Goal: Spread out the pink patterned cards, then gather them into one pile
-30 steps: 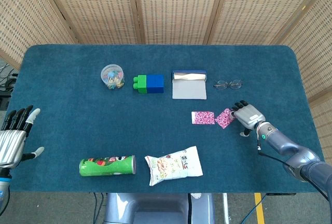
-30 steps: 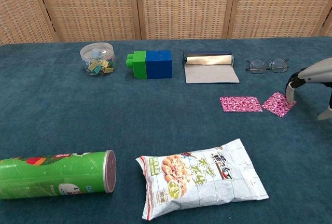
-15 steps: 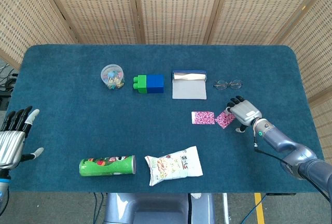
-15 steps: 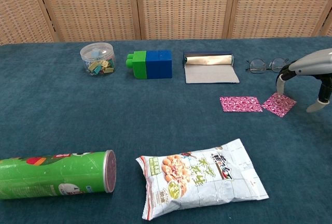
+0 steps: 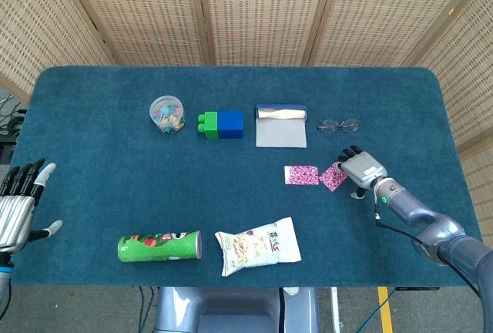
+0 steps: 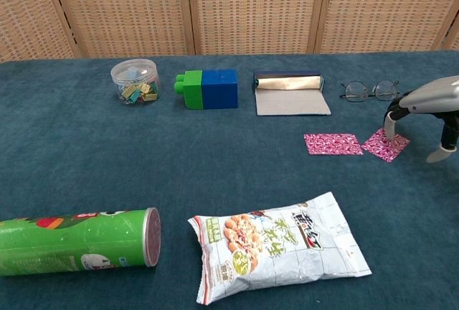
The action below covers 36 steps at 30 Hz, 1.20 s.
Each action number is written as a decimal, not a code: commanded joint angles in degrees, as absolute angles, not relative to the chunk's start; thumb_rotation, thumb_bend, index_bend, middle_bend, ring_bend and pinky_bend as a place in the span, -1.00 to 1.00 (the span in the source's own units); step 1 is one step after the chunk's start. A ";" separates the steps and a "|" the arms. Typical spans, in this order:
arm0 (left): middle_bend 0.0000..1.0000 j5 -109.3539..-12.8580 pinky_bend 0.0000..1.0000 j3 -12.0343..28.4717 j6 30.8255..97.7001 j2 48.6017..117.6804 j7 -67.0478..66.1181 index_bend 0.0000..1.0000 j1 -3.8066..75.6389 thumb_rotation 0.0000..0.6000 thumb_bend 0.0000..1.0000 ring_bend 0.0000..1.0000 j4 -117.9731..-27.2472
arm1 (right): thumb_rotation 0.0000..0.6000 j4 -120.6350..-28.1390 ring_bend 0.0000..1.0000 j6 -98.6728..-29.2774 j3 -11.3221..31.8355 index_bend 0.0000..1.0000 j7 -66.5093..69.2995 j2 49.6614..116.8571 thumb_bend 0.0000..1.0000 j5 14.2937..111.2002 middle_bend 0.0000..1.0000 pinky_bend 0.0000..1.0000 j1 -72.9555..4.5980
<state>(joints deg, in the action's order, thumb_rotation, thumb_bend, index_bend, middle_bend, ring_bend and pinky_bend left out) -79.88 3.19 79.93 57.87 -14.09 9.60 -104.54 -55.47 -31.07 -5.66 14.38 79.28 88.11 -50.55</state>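
Two pink patterned cards lie flat and side by side on the blue table cloth, right of centre. The left card (image 5: 301,174) (image 6: 333,143) lies square to the table. The right card (image 5: 333,176) (image 6: 385,143) is turned like a diamond, its corner near the left card's edge. My right hand (image 5: 362,169) (image 6: 430,97) arches over the diamond card with fingers apart. A fingertip (image 6: 391,129) touches the card's back part, and the thumb stays off to the right. My left hand (image 5: 19,211) is spread at the table's left edge, holding nothing.
Along the back stand a clear jar of clips (image 5: 166,113), a green and blue block (image 5: 220,124), a silver pouch (image 5: 280,125) and glasses (image 5: 339,125). Near the front lie a green chip can (image 5: 159,246) and a snack bag (image 5: 258,245).
My right hand lifted off the diamond card, shifted slightly left, and has come back down with a fingertip on it. The cards have hardly moved. The left hand stayed about where it was.
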 commanded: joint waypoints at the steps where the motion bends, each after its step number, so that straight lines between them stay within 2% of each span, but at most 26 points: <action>1: -1.00 -79.83 -1.00 3.24 79.83 57.96 -14.19 -1.00 9.69 1.00 -0.91 -1.00 -104.54 | 1.00 -55.06 -1.00 -30.89 -5.82 -0.44 14.40 79.31 -0.48 88.02 -0.64 -1.00 -50.33; 18: -1.00 -79.77 -1.00 3.66 78.67 58.50 -15.20 -1.00 10.90 1.00 -0.91 -1.00 -104.75 | 1.00 -56.65 -1.00 -31.72 -6.66 -0.44 13.28 75.74 -0.48 86.67 -0.63 -1.00 -47.21; 27: -1.00 -79.89 -1.00 3.64 78.48 58.57 -15.40 -1.00 11.15 1.00 -0.91 -1.00 -104.96 | 1.00 -64.60 -1.00 -35.02 -4.29 -0.44 13.59 72.03 -0.48 86.97 -0.63 -1.00 -47.97; 36: -1.00 -79.38 -1.00 3.58 78.63 58.28 -14.86 -1.00 10.87 1.00 -0.91 -1.00 -104.65 | 1.00 -70.43 -1.00 -33.29 -3.61 -0.44 13.86 72.27 -0.48 88.49 -0.63 -1.00 -50.58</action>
